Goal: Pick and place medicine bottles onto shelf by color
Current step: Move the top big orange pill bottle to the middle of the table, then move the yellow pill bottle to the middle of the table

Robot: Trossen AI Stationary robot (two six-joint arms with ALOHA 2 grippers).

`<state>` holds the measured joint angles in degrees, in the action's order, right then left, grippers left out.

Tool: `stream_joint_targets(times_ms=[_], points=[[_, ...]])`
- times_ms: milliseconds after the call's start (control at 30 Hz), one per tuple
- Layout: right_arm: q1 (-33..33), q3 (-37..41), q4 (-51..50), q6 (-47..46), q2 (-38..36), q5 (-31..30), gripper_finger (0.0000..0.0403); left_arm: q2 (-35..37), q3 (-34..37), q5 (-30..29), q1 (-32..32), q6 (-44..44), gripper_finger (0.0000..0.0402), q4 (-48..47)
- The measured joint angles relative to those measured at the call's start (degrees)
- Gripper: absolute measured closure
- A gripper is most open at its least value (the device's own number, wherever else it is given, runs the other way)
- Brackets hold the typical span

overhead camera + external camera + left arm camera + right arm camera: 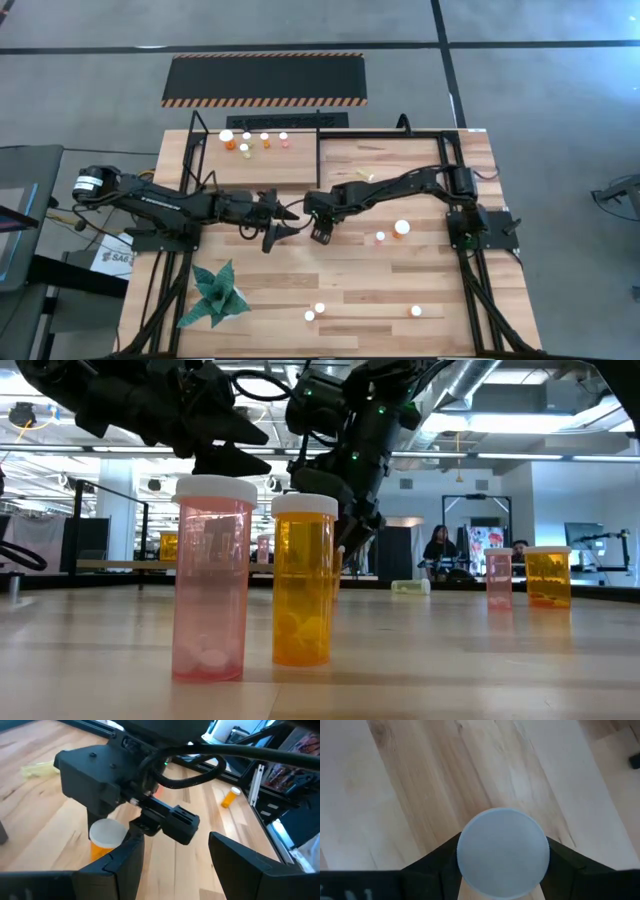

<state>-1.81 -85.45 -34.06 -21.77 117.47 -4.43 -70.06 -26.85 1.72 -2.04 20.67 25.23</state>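
My right gripper (pixel 322 235) points down at the table's middle and is shut on an orange bottle with a white cap (pixel 502 852); the bottle also shows in the left wrist view (pixel 102 842). My left gripper (pixel 283 226) is open and empty just to its left, with its fingers (pixel 125 865) aimed at that bottle. The wooden shelf (pixel 290 165) lies at the far left with several bottles (pixel 245 143) standing on it. A pinkish bottle (pixel 380 237) and an orange one (pixel 401 228) stand to the right. Two bottles (pixel 314 311) and one more (pixel 416 311) stand near the front edge. My right gripper pinches the orange bottle between its two fingers (pixel 437 867), just under the white cap (pixel 470 870), on opposite sides. The fingers come from above, pointing down. The bottle is upright; whether its base rests on the table I cannot tell.
A green star-shaped plant (pixel 215 295) sits at the near left. A small pale yellow thing (pixel 362 176) lies beyond the right arm. The black hazard-striped panel (pixel 265 80) lies beyond the table. People (pixel 440 550) sit in the room behind.
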Motion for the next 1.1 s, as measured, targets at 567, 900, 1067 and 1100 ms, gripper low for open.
stream_joint_targets(times_ms=[567, 900, 1067, 1100], points=[[-1.4, 0.0, 0.0, -0.1, 0.0, 0.0, 0.014, 0.0, 0.0, -2.4, 0.0, 0.1, 0.0191, -0.3], [-2.3, 0.0, -2.1, 1.2, -7.3, 0.0, 0.0137, 0.0, 0.0, -2.9, 0.0, 0.1, 0.0191, -1.1], [-3.7, 0.0, -9.7, 2.2, -13.1, -0.5, 0.0137, 0.0, 0.0, -4.2, 0.1, 0.1, 0.0191, -1.8], [-4.0, 0.0, -11.6, 2.3, -14.3, -1.6, 0.0137, 0.0, 0.0, -4.2, 0.1, 0.1, 0.0191, -1.8]])
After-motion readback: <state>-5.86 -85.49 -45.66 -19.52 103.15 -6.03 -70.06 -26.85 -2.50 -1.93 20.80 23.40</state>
